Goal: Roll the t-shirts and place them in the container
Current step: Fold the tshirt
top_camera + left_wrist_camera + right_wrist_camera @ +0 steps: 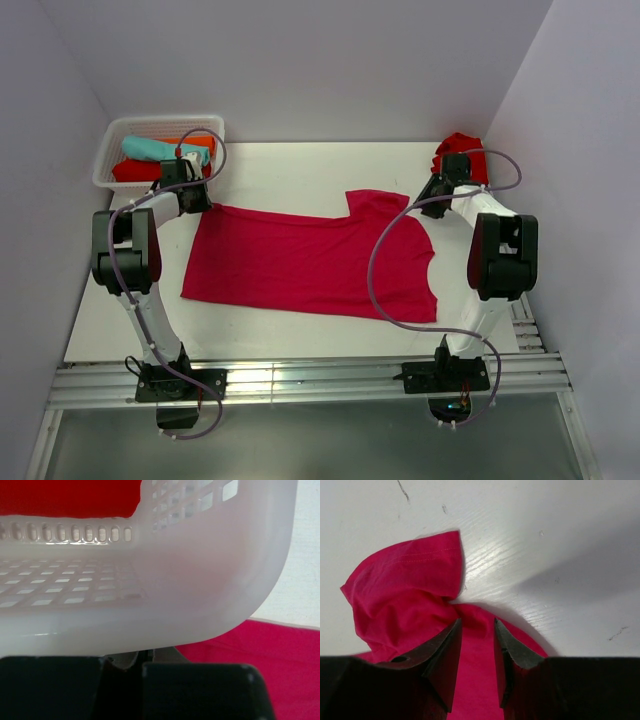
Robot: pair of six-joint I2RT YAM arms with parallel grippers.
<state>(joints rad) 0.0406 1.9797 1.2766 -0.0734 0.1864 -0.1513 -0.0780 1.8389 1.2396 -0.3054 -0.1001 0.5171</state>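
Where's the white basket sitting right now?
In the top view, the white basket sits at the table's far-left corner, just beyond the left gripper and the spread crimson t-shirt; it fills the left wrist view.

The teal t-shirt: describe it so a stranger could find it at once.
Start at the white table; a white basket sits at its far left corner. Inside lies the teal t-shirt, beside an orange shirt and a red shirt, the only blue-green cloth there.
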